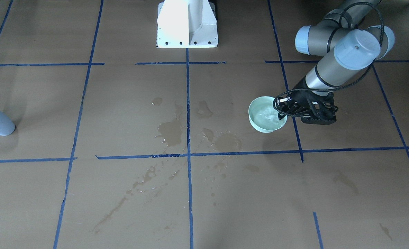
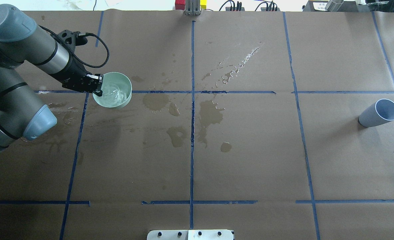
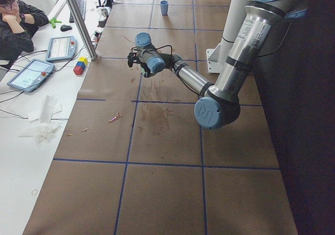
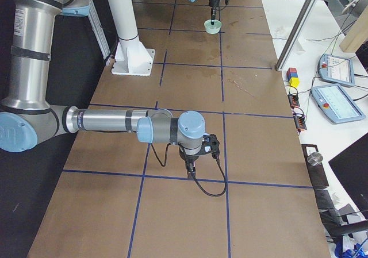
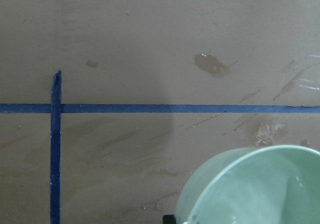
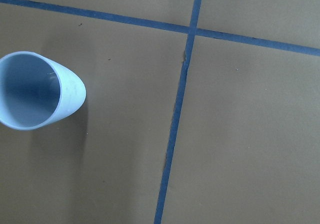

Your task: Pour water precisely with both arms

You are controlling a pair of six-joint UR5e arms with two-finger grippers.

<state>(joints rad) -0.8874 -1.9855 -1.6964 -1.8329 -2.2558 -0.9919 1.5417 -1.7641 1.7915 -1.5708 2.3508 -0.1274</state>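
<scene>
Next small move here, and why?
Probably move the left tool, with the green bowl, toward the table's middle. The blue cup stands upright and untouched, far from the green bowl. The left tool already seems clamped on the bowl's rim, with water inside.

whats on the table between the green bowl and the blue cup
No objects. In the overhead view, between the mint-green bowl and the blue-grey cup lie only wet spill patches and blue tape lines on the brown paper.

No legible text, label or number anywhere.
</scene>
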